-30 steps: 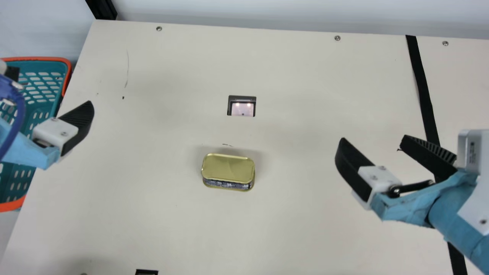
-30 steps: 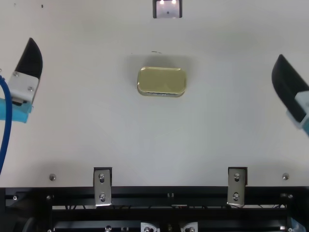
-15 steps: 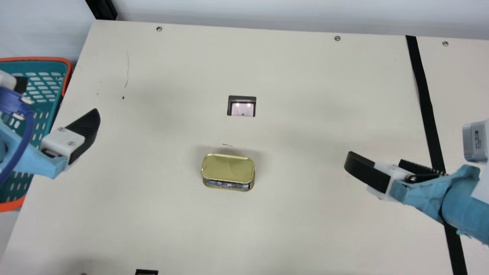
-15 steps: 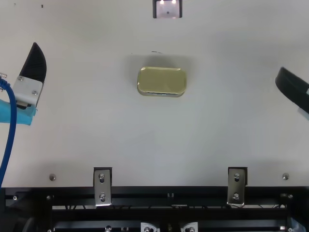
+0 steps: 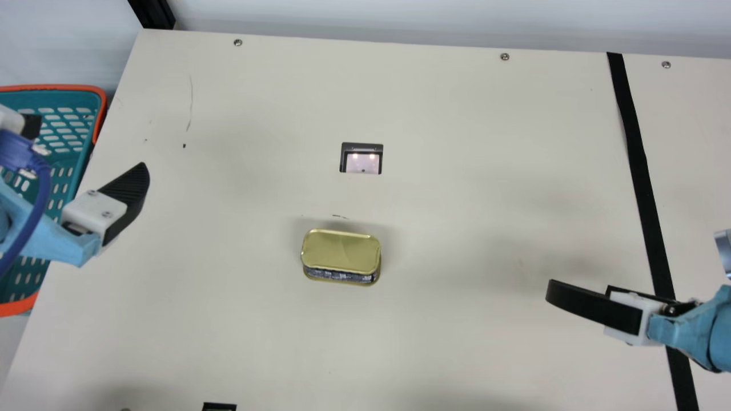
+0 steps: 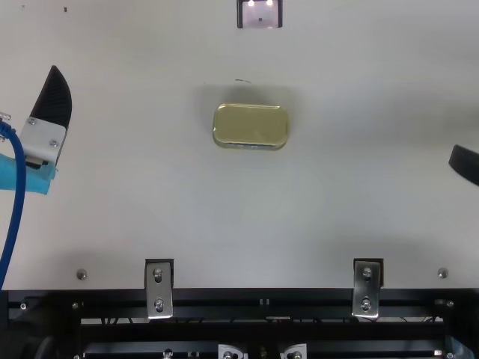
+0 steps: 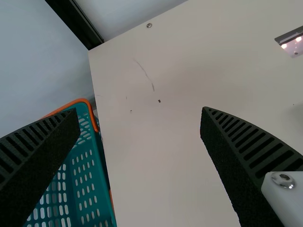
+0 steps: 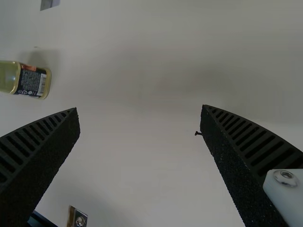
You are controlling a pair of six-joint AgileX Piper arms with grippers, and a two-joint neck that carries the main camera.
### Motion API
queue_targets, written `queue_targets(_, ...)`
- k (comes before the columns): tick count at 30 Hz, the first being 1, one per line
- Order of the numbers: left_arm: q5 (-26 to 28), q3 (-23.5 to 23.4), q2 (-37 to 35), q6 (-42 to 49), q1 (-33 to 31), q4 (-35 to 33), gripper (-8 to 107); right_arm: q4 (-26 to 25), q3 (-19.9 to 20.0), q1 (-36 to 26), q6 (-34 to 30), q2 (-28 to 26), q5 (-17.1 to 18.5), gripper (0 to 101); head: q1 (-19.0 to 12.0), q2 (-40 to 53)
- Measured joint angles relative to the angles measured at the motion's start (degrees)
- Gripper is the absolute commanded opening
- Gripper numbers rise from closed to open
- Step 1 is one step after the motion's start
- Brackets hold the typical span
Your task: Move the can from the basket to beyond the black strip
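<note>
Can [image 5: 341, 252]: gold-lidded and lying flat on the cream table [image 5: 434, 342], out of the basket [image 5: 63, 88] and between the two arms, on the basket's side of the black strip [image 5: 638, 165]. The main view catches the lid and a dark printed flank; the top view looks down mostly on gold; the right wrist view adds an end with a barcode.

Left gripper [image 5: 87, 144]: poised beside the basket, partly over it. The top view frames one finger, angled up from a white mount beside a blue cable [image 6: 16, 202]; the left wrist view of the left gripper [image 7: 140, 109] gives both ribbed fingers, spread wide, with nothing held between them.

Right gripper [image 5: 579, 288]: above the table at the black strip, well apart from the can. Seen almost edge-on in the main view, its fingers overlap; the right wrist view of the right gripper [image 8: 140, 109] reveals a wide gap and an empty grasp.

Basket: teal, perforated and orange-rimmed, at the table's left edge in the main view, its slotted wall seen close up in the left wrist view.

Table edge: metal brackets [image 6: 158, 288] and a black rail [image 6: 314, 299] line the near side in the top view.
</note>
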Motion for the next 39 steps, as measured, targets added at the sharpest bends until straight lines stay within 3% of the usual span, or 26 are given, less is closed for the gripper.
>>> queue_targets(6,0.0,0.0,0.0,0.0,0.0,0.0,90,3.08,2.76,-0.45,-12.25,0.68,2.15,101,0.0,0.0)
queue_targets(14,0.0,0.0,0.0,0.0,0.0,0.0,90,7.08,5.97,3.08,-21.99,-2.14,2.35,101,0.0,0.0)
queue_targets(24,0.0,0.0,0.0,0.0,0.0,0.0,90,7.34,5.97,3.08,-22.09,-2.14,2.27,101,0.0,0.0)
queue_targets(39,0.0,0.0,0.0,0.0,0.0,0.0,90,8.04,5.8,8.73,-20.16,-3.73,0.5,101,0.0,0.0)
